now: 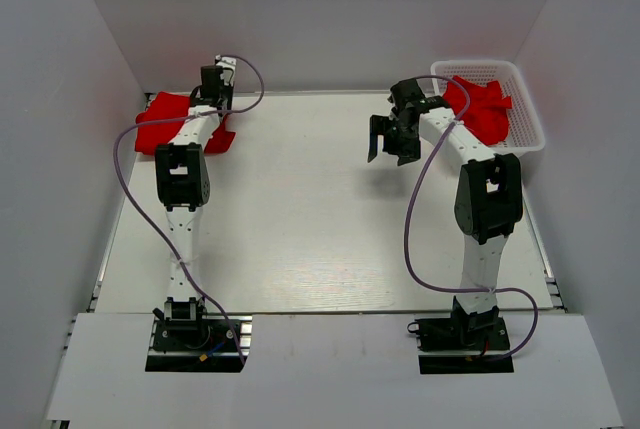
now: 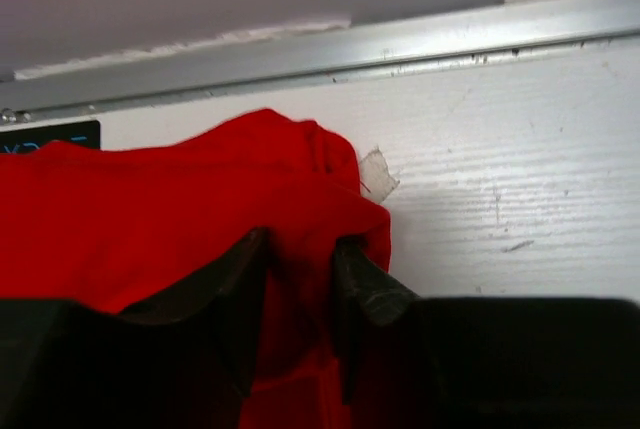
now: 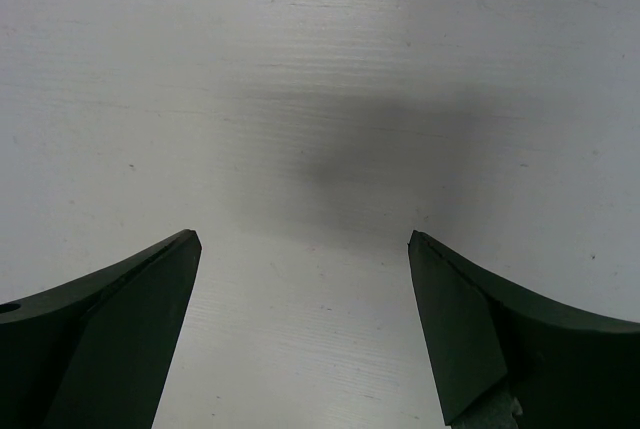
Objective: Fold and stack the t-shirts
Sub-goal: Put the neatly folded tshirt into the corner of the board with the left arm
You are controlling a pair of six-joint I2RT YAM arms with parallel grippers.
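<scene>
The limp, light red t-shirt (image 2: 150,219) would best be pinched at the fold straddled by the left gripper (image 2: 300,245), whose narrowed fingers cannot be judged clamped, while the right gripper (image 3: 305,244) is spread wide, empty.

White table (image 1: 320,219), plain white walls (image 1: 320,9) on three sides, metal edge rail (image 2: 400,49)

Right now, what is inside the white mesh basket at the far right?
Crumpled red fabric fills the white mesh basket; how many t-shirts it makes up is hidden in the heap.
</scene>
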